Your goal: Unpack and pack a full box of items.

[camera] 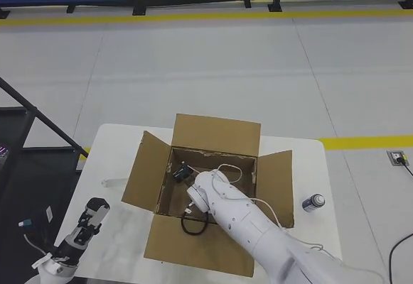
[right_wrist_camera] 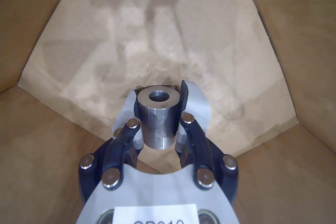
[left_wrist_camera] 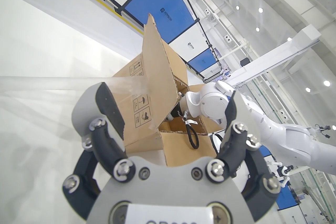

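Cardboard box (camera: pixel 217 132) stands open in the middle of the white tabletop (camera: pixel 121 142), all four flaps folded outward. The right arm is down inside it, and the right end effector (right_wrist_camera: pixel 159 101) pinches a short metal sleeve (right_wrist_camera: pixel 157 117) upright above the bare box floor. The left end effector (left_wrist_camera: pixel 169 104) hovers spread and empty over the tabletop's near left part, apart from the box. A small can (camera: pixel 313 204) stands on the tabletop beside the box's right flap.

Whether the sleeve is going in or coming out cannot be told. Either way, the next move likely calls for a straight vertical path clear of walls and flaps.

Handling symbols are printed on the box's side; the end effectors' labels are cut off.
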Controlling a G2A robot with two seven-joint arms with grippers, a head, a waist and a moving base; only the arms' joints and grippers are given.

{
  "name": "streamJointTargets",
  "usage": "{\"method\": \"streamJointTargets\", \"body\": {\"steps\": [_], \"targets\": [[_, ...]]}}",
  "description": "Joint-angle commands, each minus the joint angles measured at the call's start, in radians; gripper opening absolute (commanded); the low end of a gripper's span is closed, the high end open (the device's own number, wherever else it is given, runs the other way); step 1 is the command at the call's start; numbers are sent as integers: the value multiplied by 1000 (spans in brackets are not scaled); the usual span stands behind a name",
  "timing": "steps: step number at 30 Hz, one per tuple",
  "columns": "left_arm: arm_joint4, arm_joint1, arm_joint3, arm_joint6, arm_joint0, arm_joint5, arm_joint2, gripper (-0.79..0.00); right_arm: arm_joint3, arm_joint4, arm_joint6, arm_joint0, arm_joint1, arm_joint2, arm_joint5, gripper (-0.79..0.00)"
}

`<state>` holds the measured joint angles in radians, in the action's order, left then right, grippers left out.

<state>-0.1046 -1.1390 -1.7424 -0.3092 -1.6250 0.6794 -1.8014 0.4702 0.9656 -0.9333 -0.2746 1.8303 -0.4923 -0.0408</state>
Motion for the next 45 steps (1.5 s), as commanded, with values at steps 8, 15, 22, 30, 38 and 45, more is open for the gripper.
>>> {"method": "streamJointTargets", "body": {"steps": [8, 15, 22, 30, 38, 45], "targets": [[-8, 1, -2, -6, 19, -13, 14, 0, 76, 20, 61, -9, -19, -44, 11, -785], [-11, 3, 1, -21, 45, -30, 28, 0, 348, 118, 43, -121, -96, -112, -42, -785], [-17, 5, -1, -38, 73, -44, 42, 0, 859, 367, -5, -394, -219, -251, -57, -785], [-18, 6, 13, -40, 86, -45, 58, 0, 1230, 653, 133, -677, -292, -360, -63, -785], [-13, 6, 26, -36, 86, -42, 63, 0, 1230, 653, 133, -677, -292, -360, -63, -785], [-13, 6, 26, -36, 86, -42, 63, 0, 1230, 653, 133, -677, -292, -360, -63, -785]]}}
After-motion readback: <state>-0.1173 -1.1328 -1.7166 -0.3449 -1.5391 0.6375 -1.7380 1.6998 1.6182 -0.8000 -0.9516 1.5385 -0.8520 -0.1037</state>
